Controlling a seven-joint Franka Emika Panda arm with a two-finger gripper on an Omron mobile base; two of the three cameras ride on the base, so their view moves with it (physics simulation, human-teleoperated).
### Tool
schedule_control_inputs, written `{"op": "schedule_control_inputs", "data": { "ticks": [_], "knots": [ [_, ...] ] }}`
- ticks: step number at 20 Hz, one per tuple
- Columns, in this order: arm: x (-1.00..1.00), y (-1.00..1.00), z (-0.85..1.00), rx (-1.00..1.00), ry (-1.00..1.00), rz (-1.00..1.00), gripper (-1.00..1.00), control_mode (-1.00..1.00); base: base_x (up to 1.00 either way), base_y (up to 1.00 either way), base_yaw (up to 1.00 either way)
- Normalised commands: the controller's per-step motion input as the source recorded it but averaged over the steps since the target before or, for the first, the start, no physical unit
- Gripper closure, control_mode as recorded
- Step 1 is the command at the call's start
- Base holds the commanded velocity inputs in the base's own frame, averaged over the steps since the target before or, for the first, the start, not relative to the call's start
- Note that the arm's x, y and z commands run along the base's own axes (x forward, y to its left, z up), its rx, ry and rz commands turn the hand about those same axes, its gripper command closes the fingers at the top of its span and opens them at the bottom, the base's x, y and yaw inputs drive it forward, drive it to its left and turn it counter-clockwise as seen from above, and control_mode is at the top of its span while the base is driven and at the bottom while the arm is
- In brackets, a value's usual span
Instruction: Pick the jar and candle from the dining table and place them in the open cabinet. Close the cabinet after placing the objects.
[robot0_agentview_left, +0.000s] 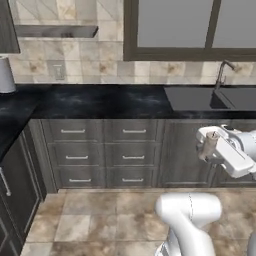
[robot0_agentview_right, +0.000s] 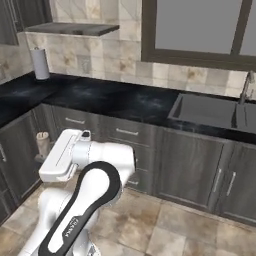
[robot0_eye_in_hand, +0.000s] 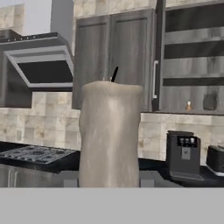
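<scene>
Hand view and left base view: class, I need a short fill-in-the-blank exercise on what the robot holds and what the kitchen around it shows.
1. The jaws are shut on the ___.
2. In the hand view, the cabinet at the upper right has its door standing ___.
3. In the left base view, the faucet rises behind the ___.

Missing words: candle; open; sink.

sink (robot0_agentview_left: 200, 98), paper towel roll (robot0_agentview_right: 40, 63), coffee machine (robot0_eye_in_hand: 183, 155)
</scene>
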Motion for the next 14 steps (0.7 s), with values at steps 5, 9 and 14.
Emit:
{"op": "schedule_control_inputs", "data": {
  "ticks": [5,9,14],
  "knots": [
    [0.00,0.00,0.00,0.00,0.00,0.00,1.00,1.00,0.82,0.76,0.44],
    [0.00,0.00,0.00,0.00,0.00,0.00,1.00,1.00,0.57,0.41,0.66],
    [0.00,0.00,0.00,0.00,0.00,0.00,1.00,1.00,0.70,0.16,0.66]
  ]
}}
